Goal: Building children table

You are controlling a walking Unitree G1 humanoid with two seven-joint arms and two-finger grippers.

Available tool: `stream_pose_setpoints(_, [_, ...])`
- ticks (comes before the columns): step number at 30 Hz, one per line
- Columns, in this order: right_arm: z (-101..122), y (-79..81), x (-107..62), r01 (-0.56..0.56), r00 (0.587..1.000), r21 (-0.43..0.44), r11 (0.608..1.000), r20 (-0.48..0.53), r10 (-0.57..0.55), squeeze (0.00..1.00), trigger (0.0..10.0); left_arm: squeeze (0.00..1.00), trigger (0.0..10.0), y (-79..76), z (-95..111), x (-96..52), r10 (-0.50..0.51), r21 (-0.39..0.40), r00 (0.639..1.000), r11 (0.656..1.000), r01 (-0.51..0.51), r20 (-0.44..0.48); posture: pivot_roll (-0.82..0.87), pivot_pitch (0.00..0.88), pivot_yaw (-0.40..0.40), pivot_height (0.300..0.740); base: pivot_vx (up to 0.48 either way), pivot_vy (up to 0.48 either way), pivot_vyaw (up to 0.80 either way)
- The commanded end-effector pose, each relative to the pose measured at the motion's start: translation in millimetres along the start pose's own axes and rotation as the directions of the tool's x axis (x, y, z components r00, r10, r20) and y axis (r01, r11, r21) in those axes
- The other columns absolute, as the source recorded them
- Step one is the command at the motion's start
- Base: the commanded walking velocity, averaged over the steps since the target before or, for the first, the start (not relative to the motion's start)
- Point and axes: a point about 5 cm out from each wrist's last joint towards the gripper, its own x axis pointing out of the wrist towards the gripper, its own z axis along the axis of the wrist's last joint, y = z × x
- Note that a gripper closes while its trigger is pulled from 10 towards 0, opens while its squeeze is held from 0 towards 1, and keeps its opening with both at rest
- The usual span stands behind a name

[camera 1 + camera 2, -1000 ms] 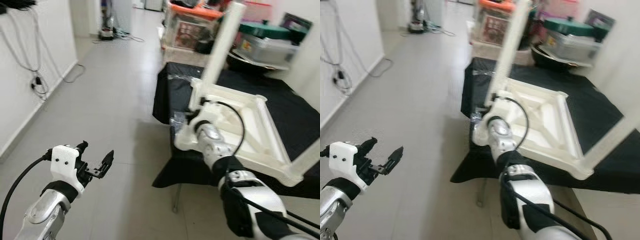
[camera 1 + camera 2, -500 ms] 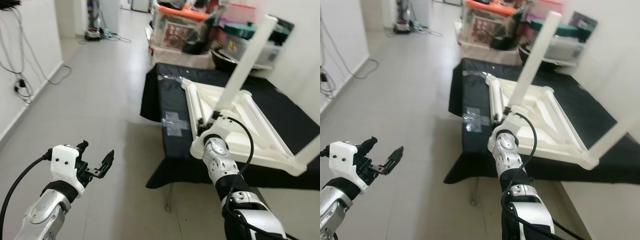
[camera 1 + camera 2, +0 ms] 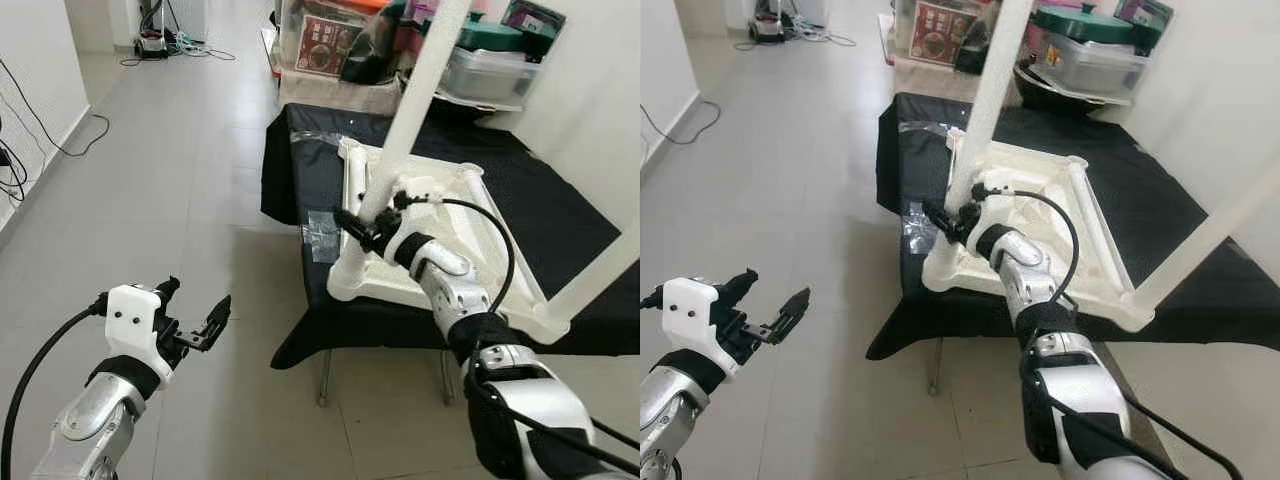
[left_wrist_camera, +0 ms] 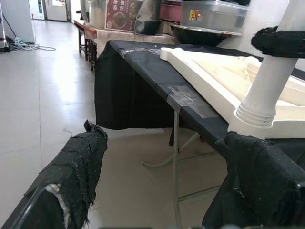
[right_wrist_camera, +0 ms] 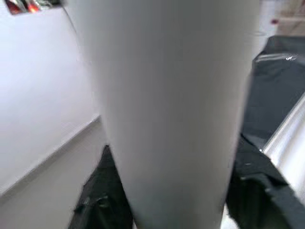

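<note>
While my right gripper point(image 3: 362, 228) clamps round the lower part of a white table leg point(image 3: 415, 95), that leg stands nearly upright at the near left corner of the upturned white children's table point(image 3: 455, 285). My fingers point(image 5: 250, 191) sit on both sides of the round white tube, pressed against it, just above the ribbed collar where the leg meets its corner socket point(image 4: 255, 116). A black cable point(image 3: 495, 232) loops up from my right wrist over the table's underside.

The table lies with its top face down on a black cloth point(image 3: 300, 160) that drapes over a low folding stand, whose thin metal legs point(image 3: 325, 375) show beneath the cloth's edge. Its ribbed frame faces up. A second white leg point(image 3: 600, 275) rises slanting from the near right corner, out toward the white wall. A patch of clear tape point(image 3: 322, 232) is stuck to the cloth just beside the corner I am holding.

My left gripper point(image 3: 197, 318) hangs out over the grey tiled floor point(image 3: 170, 170), well apart from the table, with its two black fingers spread and nothing between them. Seen along those fingers, the stand and the held corner lie ahead.

Behind the stand are stacked storage boxes point(image 3: 330, 45) and a grey lidded tub point(image 3: 490, 72). Loose cords point(image 3: 30, 130) trail along the left wall.
</note>
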Motion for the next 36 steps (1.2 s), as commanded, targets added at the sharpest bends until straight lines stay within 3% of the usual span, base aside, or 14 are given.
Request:
stream_pose_setpoints(1, [-13, 9.9, 2.3, -0.059, 0.996, -0.012, 0.998, -0.069, 0.058, 0.0, 0.0, 0.0, 10.0, -3.4, -2, 0.8, -0.007, -0.012, 1.0, 1.0, 0.007, -0.002, 0.19, 0.0, -0.192, 0.74, 0.0, 0.0, 0.0])
stream_pose_setpoints(4, [-17, -4.7, 3.6, 0.227, 0.966, -0.024, 0.974, -0.119, -0.228, 0.0, 0.0, 0.0, 10.0, -2.9, -2, -0.3, -0.006, -0.011, 1.0, 1.0, 0.006, -0.002, 0.18, 0.0, -0.188, 0.74, 0.0, 0.0, 0.0])
stream_pose_setpoints(6, [-27, -33.5, -15.8, 0.674, 0.729, 0.046, 0.737, -0.199, -0.655, 0.0, 0.0, 0.0, 10.0, -2.8, -2, -0.7, -0.006, -0.011, 1.0, 1.0, 0.006, -0.003, 0.18, 0.0, -0.185, 0.74, 0.0, 0.0, 0.0])
stream_pose_setpoints(11, [-67, -42.8, -55.5, 0.913, 0.391, 0.031, 0.406, -0.347, -0.852, 0.0, 0.0, 0.0, 10.0, -3.0, -1, -1.8, -0.007, -0.011, 1.0, 1.0, 0.007, -0.004, 0.18, 0.0, -0.178, 0.74, 0.0, 0.0, 0.0])
stream_pose_setpoints(16, [-73, -34.2, -59.4, 0.933, 0.339, -0.008, 0.361, -0.323, -0.883, 0.0, 0.0, 0.0, 10.0, -2.4, -1, -2.4, -0.007, -0.01, 1.0, 1.0, 0.007, -0.007, 0.16, 0.0, -0.169, 0.74, 0.0, 0.0, 0.0])
stream_pose_setpoints(18, [-73, -28.7, -57.6, 0.925, 0.336, -0.068, 0.373, -0.307, -0.89, 0.0, 0.0, 0.0, 10.0, -2.0, -1, -2.6, -0.008, -0.011, 1.0, 1.0, 0.008, -0.007, 0.15, 0.0, -0.163, 0.74, 0.0, 0.0, 0.0])
stream_pose_setpoints(19, [-73, -24.3, -53.6, 0.916, 0.348, -0.088, 0.392, -0.312, -0.884, 0.0, 3.6, 0.0, 10.0, -2.1, 0, -2.2, -0.009, -0.012, 1.0, 1.0, 0.009, -0.007, 0.15, 0.0, -0.163, 0.74, 0.0, 0.0, 0.0])
stream_pose_setpoints(22, [-74, -21.1, -50.8, 0.909, 0.356, -0.099, 0.404, -0.317, -0.879, 0.0, 3.6, 0.0, 10.0, -2.2, 0, -2.0, -0.009, -0.012, 1.0, 1.0, 0.009, -0.006, 0.15, 0.0, -0.163, 0.74, 0.0, 0.0, 0.0])
stream_pose_setpoints(23, [-73, -15.6, -43.8, 0.888, 0.416, -0.048, 0.457, -0.335, -0.845, 0.0, 10.0, 0.0, 10.0, -2.2, 0, -1.9, -0.008, -0.012, 1.0, 1.0, 0.008, -0.006, 0.15, 0.0, -0.166, 0.74, 0.0, 0.0, 0.0])
stream_pose_setpoints(24, [-65, -11.4, -33.7, 0.845, 0.521, 0.052, 0.533, -0.306, -0.797, 1.0, 10.0, 0.0, 10.0, -2.1, -1, -1.9, -0.006, -0.013, 1.0, 1.0, 0.006, -0.005, 0.15, 0.0, -0.168, 0.74, 0.0, 0.0, 0.0])
stream_pose_setpoints(26, [-65, -11.4, -33.7, 0.845, 0.521, 0.052, 0.533, -0.306, -0.797, 1.0, 10.0, 0.0, 10.0, -2.1, -1, -1.9, -0.006, -0.013, 1.0, 1.0, 0.006, -0.005, 0.15, 0.0, -0.168, 0.74, 0.0, 0.0, 0.0])
stream_pose_setpoints(27, [-51, -9.3, -22.7, 0.767, 0.639, 0.127, 0.629, -0.244, -0.73, 1.0, 10.0, 0.0, 10.0, -1.9, -1, -1.9, -0.005, -0.013, 1.0, 1.0, 0.005, -0.004, 0.16, 0.0, -0.169, 0.74, 0.0, 0.0, 0.0])
stream_pose_setpoints(28, [-32, -6.5, -8.6, 0.623, 0.782, 0.183, 0.761, -0.158, -0.602, 0.24, 10.0, 0.0, 10.0, -1.4, -1, -1.9, -0.003, -0.014, 1.0, 1.0, 0.003, -0.004, 0.15, 0.0, -0.17, 0.74, 0.0, 0.0, 0.0])
stream_pose_setpoints(36, [-11, 4.4, 4.2, 0.273, 0.961, 0.206, 0.94, -0.014, -0.276, 0.0, 10.0, 0.0, 10.0, -1.3, -1, -0.2, -0.004, -0.014, 1.0, 1.0, 0.004, -0.002, 0.16, 0.0, -0.173, 0.74, 0.0, 0.0, 0.0])
